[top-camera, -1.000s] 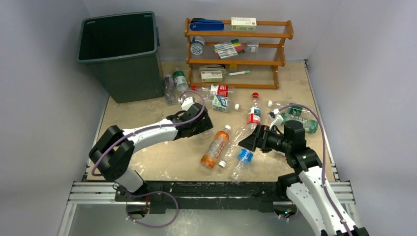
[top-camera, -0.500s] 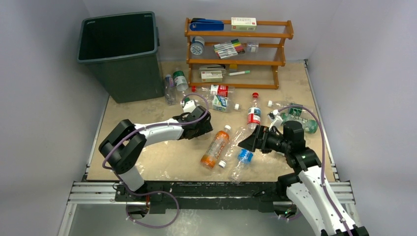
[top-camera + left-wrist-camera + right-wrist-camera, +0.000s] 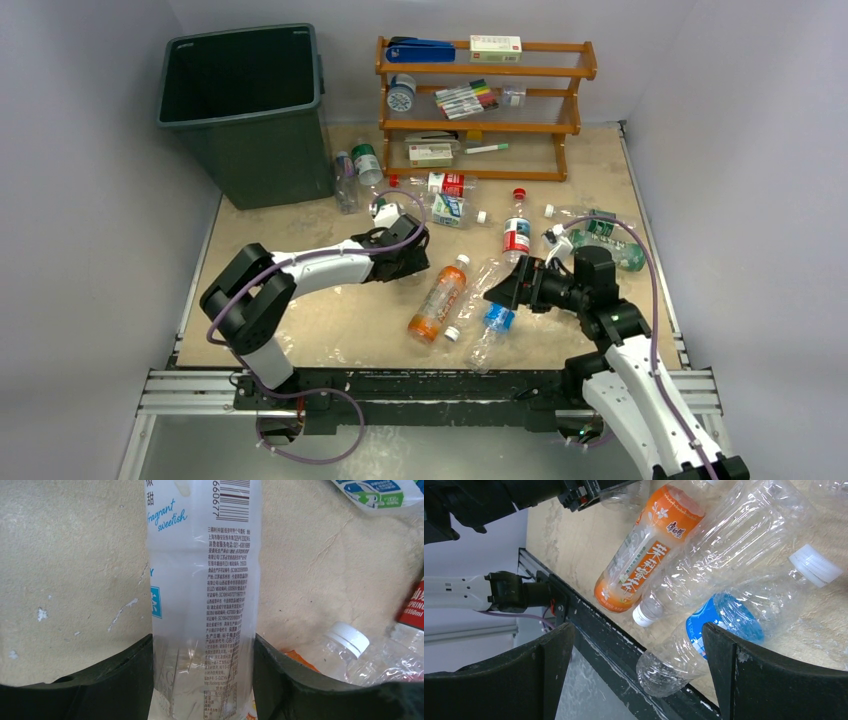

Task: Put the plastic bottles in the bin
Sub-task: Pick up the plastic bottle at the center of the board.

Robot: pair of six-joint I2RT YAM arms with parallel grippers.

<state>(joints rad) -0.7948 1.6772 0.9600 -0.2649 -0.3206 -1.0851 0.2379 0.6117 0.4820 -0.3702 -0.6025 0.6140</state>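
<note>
Barely started, I'd say: the bin [image 3: 262, 160] upper left is looking empty, and the plastic bottles [image 3: 438, 298] are all lying on the desk [image 3: 330, 320] mid-frame. The left pincer [image 3: 202, 652] is pinching a white-label bottle [image 3: 205, 580]. The right pincer [image 3: 639, 645] is hanging spread wide over a blue-label bottle [image 3: 724, 625].

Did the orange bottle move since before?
No. The orange bottle lies at the same spot in front of the rack, with its cap pointing toward the rack as before.
</note>
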